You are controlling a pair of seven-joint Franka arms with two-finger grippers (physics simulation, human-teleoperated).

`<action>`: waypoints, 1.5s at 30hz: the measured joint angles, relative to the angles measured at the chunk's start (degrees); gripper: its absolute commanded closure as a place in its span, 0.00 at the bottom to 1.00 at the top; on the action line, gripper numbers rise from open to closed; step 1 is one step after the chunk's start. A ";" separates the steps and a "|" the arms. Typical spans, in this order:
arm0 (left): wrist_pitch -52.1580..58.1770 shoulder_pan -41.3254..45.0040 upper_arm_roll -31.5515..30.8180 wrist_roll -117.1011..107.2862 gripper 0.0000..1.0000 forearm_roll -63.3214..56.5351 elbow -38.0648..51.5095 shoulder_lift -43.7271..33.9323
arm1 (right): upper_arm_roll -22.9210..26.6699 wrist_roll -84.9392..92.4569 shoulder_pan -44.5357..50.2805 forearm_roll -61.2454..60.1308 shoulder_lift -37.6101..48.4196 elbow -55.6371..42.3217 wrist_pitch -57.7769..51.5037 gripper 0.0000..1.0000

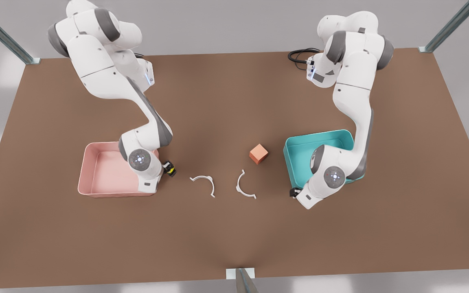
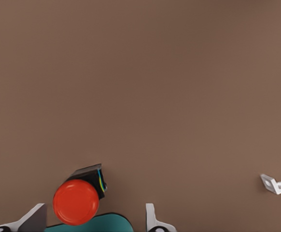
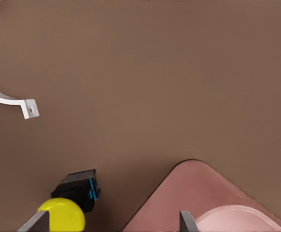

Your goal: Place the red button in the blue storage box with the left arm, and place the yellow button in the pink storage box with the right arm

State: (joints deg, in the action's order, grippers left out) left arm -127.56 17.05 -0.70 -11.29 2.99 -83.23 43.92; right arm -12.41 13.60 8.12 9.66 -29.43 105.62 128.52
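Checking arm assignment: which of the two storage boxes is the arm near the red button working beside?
The teal-blue storage box on the front view's right; the left gripper hovers at its corner by the red button. The pink storage box sits on the opposite side.

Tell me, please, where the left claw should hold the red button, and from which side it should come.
Probably from above, closing on the black body below the domed cap. The red button stands upright beside the blue storage box; the round cap would likely slip, while the body looks flat-sided. The left claw hangs open over it.

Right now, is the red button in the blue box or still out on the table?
Out. In the left wrist view the red button stands on the brown table beside the blue box rim, between the left hand's open fingers.
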 measured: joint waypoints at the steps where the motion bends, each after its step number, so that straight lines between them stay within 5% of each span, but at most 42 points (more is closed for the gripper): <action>1: -0.24 0.00 0.00 -0.37 0.00 -0.02 -0.06 0.30 | -0.31 1.17 -0.02 0.08 -0.71 0.15 1.84 0.00; 11: -2.69 0.00 -0.07 -3.16 0.00 -0.12 0.14 2.96 | -4.47 9.50 -3.44 -0.19 2.46 7.27 10.10 0.00; 14: -3.33 0.00 -0.08 -3.64 0.13 -0.25 0.22 3.14 | -4.69 11.16 -3.61 -0.86 2.13 8.17 10.89 0.00; 24: -4.27 0.00 -0.09 -4.75 0.20 -0.31 0.24 3.17 | -4.72 15.03 -4.41 -1.71 -1.83 8.35 12.80 0.00; 30: -4.38 0.00 -0.08 -5.22 0.45 -0.26 0.24 3.17 | -5.42 16.47 -4.06 -3.13 -2.31 8.96 13.04 0.00; 39: -4.36 0.00 -0.09 -6.40 0.60 -0.78 0.50 2.91 | -5.45 17.83 -4.95 -3.46 -2.28 10.31 13.11 0.00; 40: -4.34 0.00 -0.09 -6.54 0.62 -0.82 0.54 2.76 | -5.45 17.97 -5.00 -3.49 -2.27 10.36 13.09 0.10; 42: -4.11 0.00 -0.09 -6.89 0.63 -0.98 1.00 2.09 | -5.44 18.24 -5.06 -3.56 -2.26 10.40 12.99 0.52; 44: -3.56 -0.06 -0.09 -7.23 0.62 -1.13 1.60 0.52 | -5.45 18.53 -5.11 -3.66 -2.26 10.40 12.84 0.70; 45: -3.32 -0.12 -0.09 -7.40 0.62 -1.15 1.71 -0.38 | -5.46 18.93 -5.13 -3.99 -2.25 10.36 12.75 0.71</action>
State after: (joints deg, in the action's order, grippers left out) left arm -130.88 16.93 -0.80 -18.69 1.84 -81.53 43.54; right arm -17.87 32.53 2.99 5.67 -31.68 115.98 141.27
